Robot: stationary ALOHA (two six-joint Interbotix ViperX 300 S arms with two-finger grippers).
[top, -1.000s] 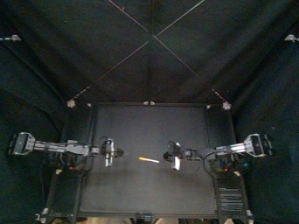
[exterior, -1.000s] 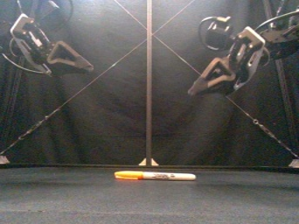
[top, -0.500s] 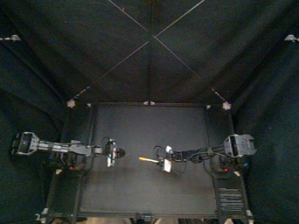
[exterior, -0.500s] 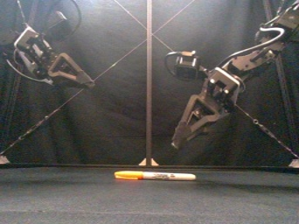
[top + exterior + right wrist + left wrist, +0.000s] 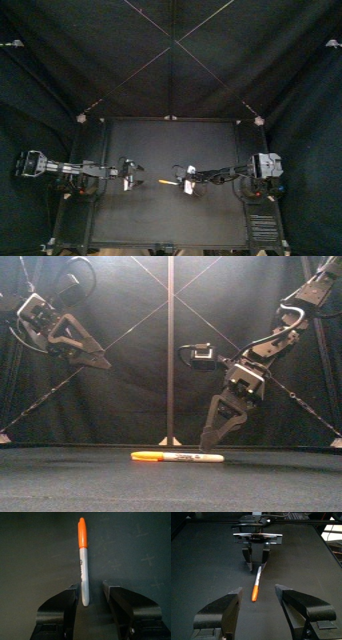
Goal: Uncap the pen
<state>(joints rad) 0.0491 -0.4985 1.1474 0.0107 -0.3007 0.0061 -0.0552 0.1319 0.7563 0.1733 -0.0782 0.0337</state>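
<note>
one white pen [image 5: 178,457], orange cap [image 5: 147,456]

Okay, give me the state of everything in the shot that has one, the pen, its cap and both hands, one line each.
Pen: lying flat on the table, not lifted.
Orange cap: on the pen, at the end toward the left arm's side.
Right hand: open, low over the pen, jaws either side of the white barrel, not closed on it.
Left hand: open, raised above the table, holding nothing.
</note>
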